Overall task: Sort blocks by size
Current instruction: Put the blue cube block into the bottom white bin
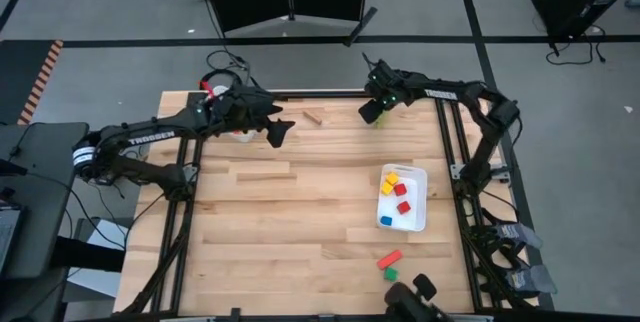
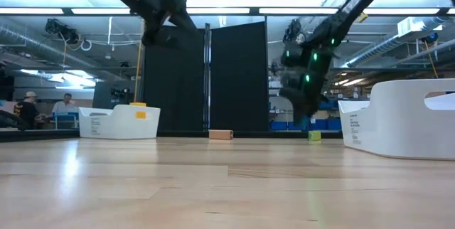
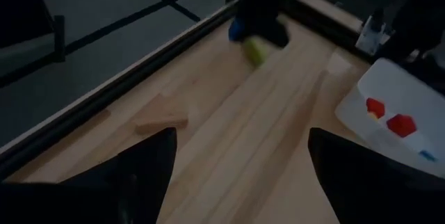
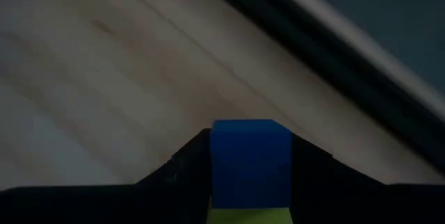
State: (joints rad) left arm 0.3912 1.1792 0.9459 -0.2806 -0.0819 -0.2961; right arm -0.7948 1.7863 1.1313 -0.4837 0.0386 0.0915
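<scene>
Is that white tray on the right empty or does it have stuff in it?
Not empty. The white tray holds several small blocks: yellow, red and blue ones show inside it from above.

A blue block (image 4: 250, 161) sits clamped above a yellow-green one (image 4: 249, 216). A plain wood bar (image 1: 314, 116) lies near the worktop's far edge. Red bar (image 1: 389, 259) and green cube (image 1: 391, 274) lie together near the front.

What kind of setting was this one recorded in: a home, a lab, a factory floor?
Most likely a robotics lab or open workshop. Exposed ducts and strip lights run overhead, black partition panels stand behind the wooden table, and people sit at desks in the background.
</scene>
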